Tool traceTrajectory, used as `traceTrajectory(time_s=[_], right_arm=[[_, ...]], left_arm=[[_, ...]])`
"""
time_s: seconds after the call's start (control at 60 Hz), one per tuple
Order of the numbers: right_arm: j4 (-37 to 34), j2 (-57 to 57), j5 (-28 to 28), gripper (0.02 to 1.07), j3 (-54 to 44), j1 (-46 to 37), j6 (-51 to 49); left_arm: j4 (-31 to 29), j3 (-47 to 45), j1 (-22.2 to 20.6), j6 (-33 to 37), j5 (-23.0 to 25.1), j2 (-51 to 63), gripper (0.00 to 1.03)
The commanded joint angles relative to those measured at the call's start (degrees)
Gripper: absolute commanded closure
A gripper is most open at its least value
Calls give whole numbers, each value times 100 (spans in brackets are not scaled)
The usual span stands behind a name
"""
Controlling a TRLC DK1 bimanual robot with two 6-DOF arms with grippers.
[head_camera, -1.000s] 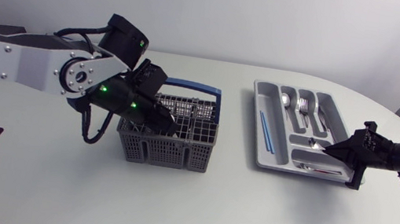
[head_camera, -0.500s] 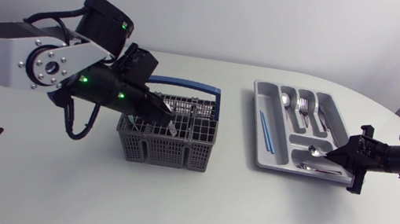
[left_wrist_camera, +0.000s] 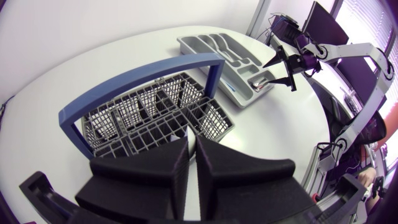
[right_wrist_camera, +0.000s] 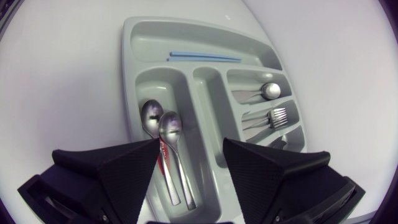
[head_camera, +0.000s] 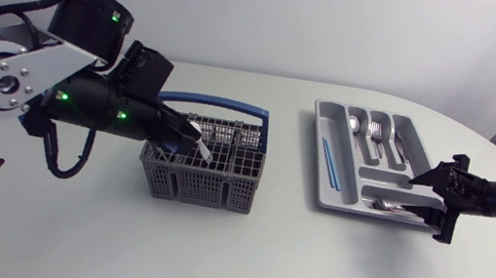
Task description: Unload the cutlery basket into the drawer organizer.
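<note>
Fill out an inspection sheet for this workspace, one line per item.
Surface: white table, no spills seen.
Job's things: grey cutlery basket, upright, blue handle raised, contents unclear. The drawer organizer holds blue sticks, a single spoon, a fork and a spoon pair, each in its own compartment.
Clutter: nothing seen.
Grippers: left claw is above the basket, shut, with a white utensil between its fingers. Right claw is open over the spoon pair.
Cables: black cable loops under the left arm, clear of the basket.
Surroundings: nothing seen reaching over the table.
</note>
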Motion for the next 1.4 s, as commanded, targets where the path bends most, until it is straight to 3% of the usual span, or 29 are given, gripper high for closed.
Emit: traceTrajectory(time_s=[0.0, 0.167, 0.367, 0.55, 0.633, 0.817, 1.033, 1.167, 1.267, 1.383], right_arm=[[-145, -560, -45, 24, -314, 94, 81], [-479, -1782, -194, 24, -833, 463, 459], [-1736, -3180, -370, 24, -1017, 1377, 978], [-1947, -4146, -370, 24, -1131, 2502, 2103], [-1973, -4445, -344, 25, -1052, 3091, 2762], [-1903, -4559, -71, 25, -868, 4295, 3755], [-1472, -4419, 140, 38, -797, 5288, 4405], [-1182, -4225, 201, 47, -789, 5631, 4652], [-1077, -4102, 201, 48, -789, 5763, 4748], [-857, -4032, 157, 60, -824, 5824, 4854]], left_arm=[[-31, -183, 51, -14, 23, -316, 96], [-93, -245, 42, 145, 163, -755, 96], [-383, -8, 112, 619, 761, -940, 96], [-497, 98, 51, 909, 1121, -1177, 96], [-488, 133, -107, 997, 1148, -1186, 96], [-576, 283, -353, 1349, 1675, -922, 96], [-910, 379, -793, 1894, 1983, -588, 96], [-1024, 370, -1004, 2157, 2229, -465, 96], [-1086, 406, -1180, 2307, 2317, -395, 96], [-1165, 493, -1355, 2439, 2378, -228, 96]])
